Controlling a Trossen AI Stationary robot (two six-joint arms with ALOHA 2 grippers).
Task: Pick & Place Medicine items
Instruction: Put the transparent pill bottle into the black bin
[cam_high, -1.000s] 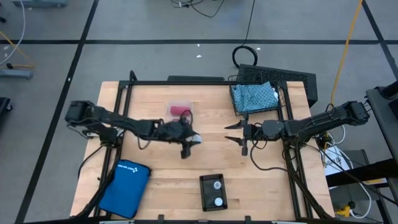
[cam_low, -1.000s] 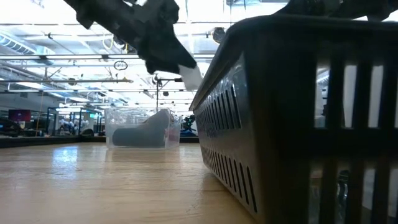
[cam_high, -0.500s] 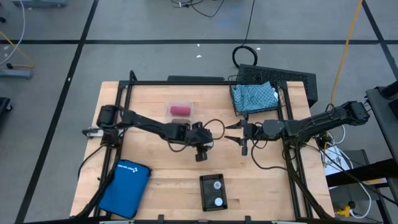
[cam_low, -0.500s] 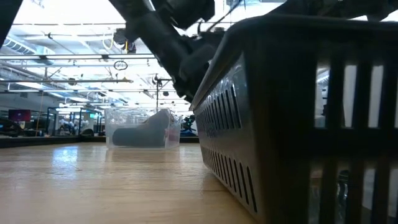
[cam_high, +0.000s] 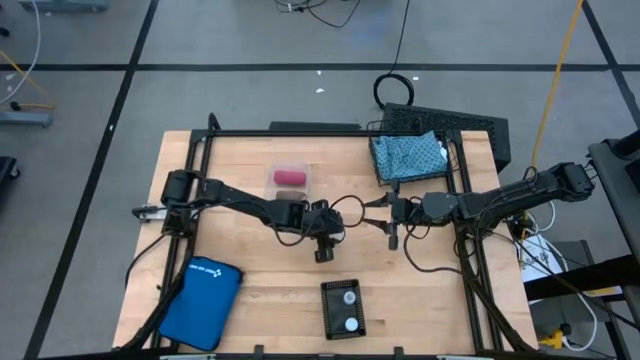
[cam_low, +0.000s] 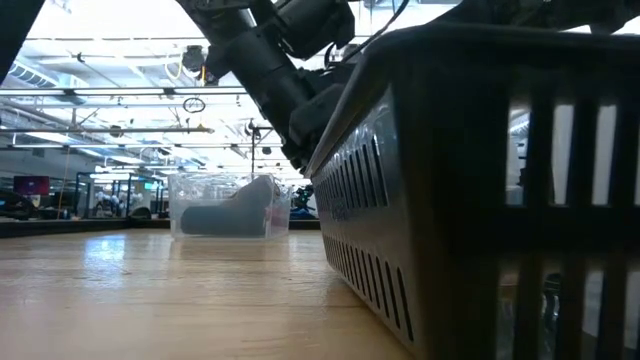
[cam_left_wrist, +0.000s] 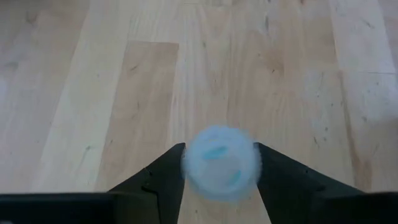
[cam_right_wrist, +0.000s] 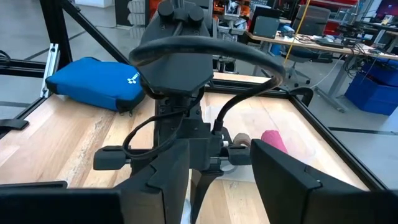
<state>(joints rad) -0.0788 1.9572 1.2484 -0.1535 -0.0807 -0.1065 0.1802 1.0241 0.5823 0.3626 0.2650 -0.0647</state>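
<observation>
Hovering over the middle of the desk (cam_high: 230, 170), the left hand (cam_high: 324, 250) grips a white round vial (cam_left_wrist: 221, 163) between its two dark fingers (cam_left_wrist: 155, 180), above bare wood and short of the black basket (cam_high: 343, 308), where two more vials (cam_high: 349, 296) lie. The right hand (cam_high: 384, 218) waits just beside it, its fingers spread and holding nothing. The pink block (cam_high: 290, 178) sits in a clear tray, and the teal cloth (cam_high: 408, 153) lies at the far right corner.

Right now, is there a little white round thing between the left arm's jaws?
Yes, in the left wrist view a small white round vial sits between the left gripper's two dark jaws above the wooden table.
</observation>
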